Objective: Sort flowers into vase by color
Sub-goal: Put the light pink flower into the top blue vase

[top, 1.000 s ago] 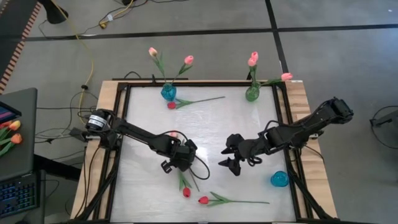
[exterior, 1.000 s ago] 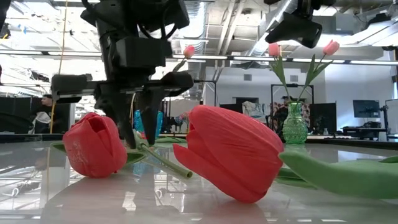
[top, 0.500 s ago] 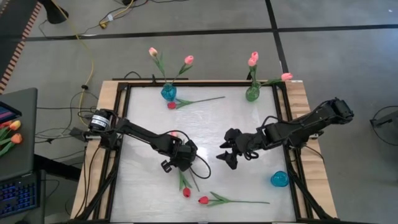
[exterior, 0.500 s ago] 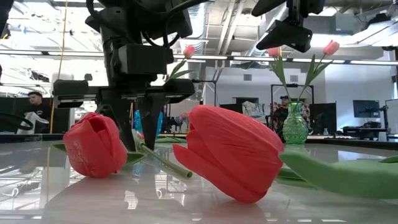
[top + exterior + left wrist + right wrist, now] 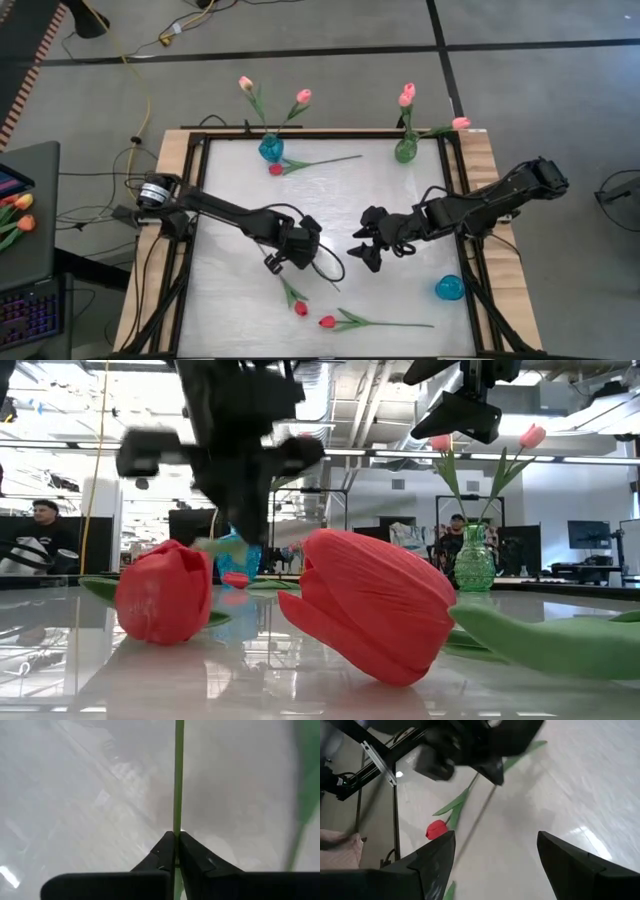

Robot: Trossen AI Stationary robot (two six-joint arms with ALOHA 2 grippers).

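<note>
**Left gripper has closed on a pink tulip's stem**

Since a second ago the left gripper [image 5: 283, 262] has pinched shut on the thin green stem [image 5: 177, 780] it straddled, and in the low view the red tulip [image 5: 164, 592] has shifted a little to the right, the pink tulip's stem end now rising off the glossy table [image 5: 240, 200]. The right gripper [image 5: 363, 254] has drifted slightly toward the table's centre; its fingers stand wide apart and hold nothing.

From the left gripper outward: another tulip's red head [image 5: 299, 309] lies at about 5 o'clock from the fingers, leaves near mid-stem. A second red tulip [image 5: 327, 322] lies just beyond it, at 6 o'clock on the table, its stem running toward 3. A third red tulip [image 5: 276, 170] lies near the blue vase [image 5: 270, 149] at 11 o'clock, which holds two pink flowers; the green vase [image 5: 405, 150] at 1 o'clock holds three. Another blue vase [image 5: 449, 289] sits at 4 o'clock.

I judge the tulip very light, with a bendy, wiry stem and a soft bud that dents easily. The grip is well up the stem, away from the head, so the bud will probably droop and swing. The smooth stem may slip or twist between the pads.
</note>
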